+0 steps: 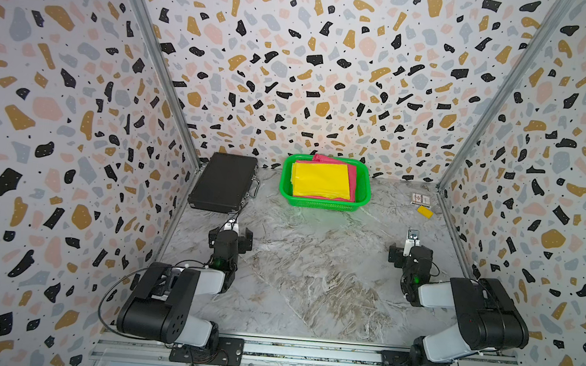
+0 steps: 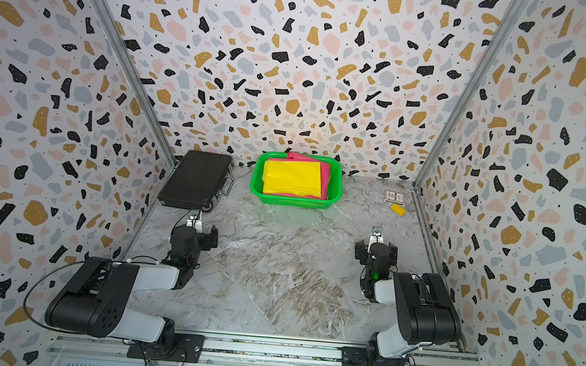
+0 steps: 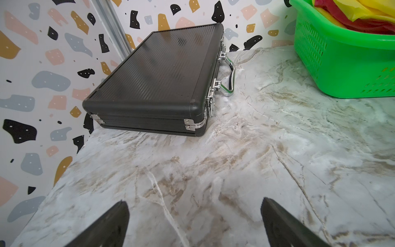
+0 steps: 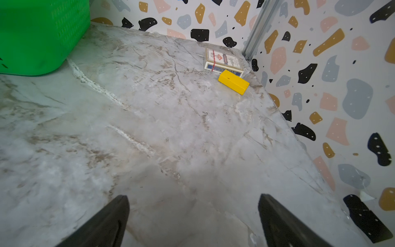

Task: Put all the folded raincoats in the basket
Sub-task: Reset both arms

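Marble-patterned tabletop (image 1: 312,272) and speckled terrazzo walls (image 1: 74,99) fill both top views. We see the basket (image 1: 322,204) at the back wall. The folded raincoat (image 1: 320,181), yellow, lies inside it on top of a red folded sheet (image 1: 353,176).

A black case (image 1: 223,181) lies flat in the far left corner. Only the left wrist view shows us its ribbed lid, metal corner plates and latches clearly, with its chrome handle (image 3: 229,79) turned towards the basket.

Near the far right corner, a printed box (image 4: 223,61) has a yellow block (image 4: 233,82) just beside it. In the top views the box is a small patch. The right wrist view shows us its decorated face and a red band, though any lettering is too small for us to read.

The left gripper (image 3: 194,202) has its jaws spread wide over bare marble, holding nothing. The right gripper (image 4: 193,196) is likewise spread and empty. Both are well apart from the basket.
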